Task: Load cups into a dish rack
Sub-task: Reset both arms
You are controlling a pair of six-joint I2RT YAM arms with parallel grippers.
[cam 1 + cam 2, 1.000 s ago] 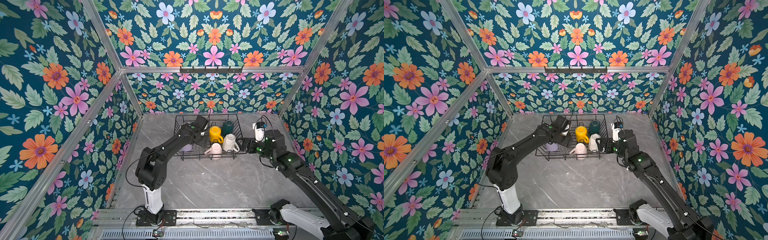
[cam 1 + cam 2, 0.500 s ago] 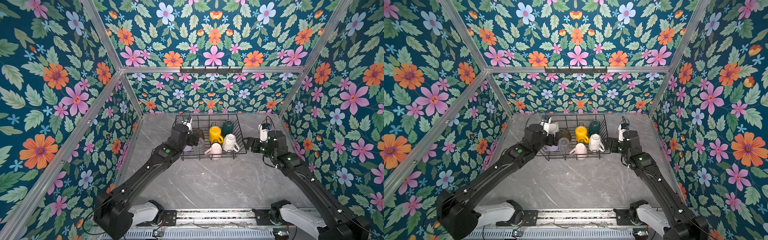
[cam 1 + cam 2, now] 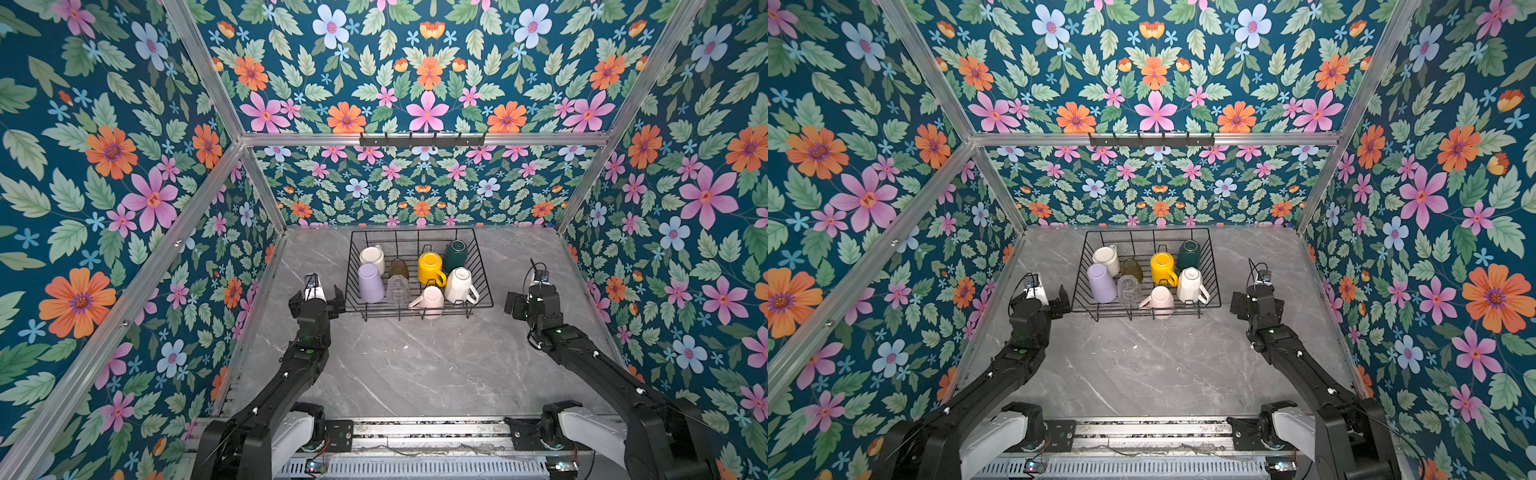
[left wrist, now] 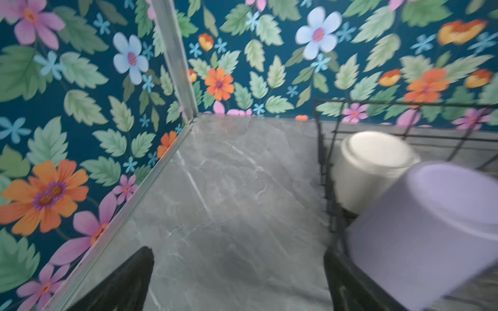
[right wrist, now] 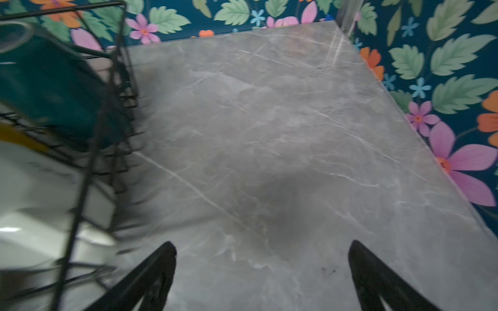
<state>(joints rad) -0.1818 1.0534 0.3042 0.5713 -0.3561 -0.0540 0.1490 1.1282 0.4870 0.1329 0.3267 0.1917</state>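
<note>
The black wire dish rack (image 3: 417, 310) (image 3: 1144, 311) stands at the back of the grey table in both top views. Several cups lie upside down or tilted in it, among them a lilac tumbler (image 3: 371, 283), a yellow mug (image 3: 430, 269) and a dark green mug (image 3: 455, 256). My left gripper (image 3: 317, 300) (image 4: 237, 251) hangs open and empty by the rack's front left corner, beside the lilac tumbler (image 4: 431, 229) and a white mug (image 4: 372, 167). My right gripper (image 3: 536, 297) (image 5: 262, 243) is open and empty right of the rack, with the dark green mug (image 5: 48, 88) behind the wires.
Flowered walls close in the table (image 3: 415, 365) on three sides. A black hook rail (image 3: 422, 139) runs along the back wall. The arm bases sit on a metal rail (image 3: 415, 432) at the front edge.
My left arm has pulled back out of the rack to its front left corner, and its gripper has opened fully. My right arm has drawn back slightly to the right.
</note>
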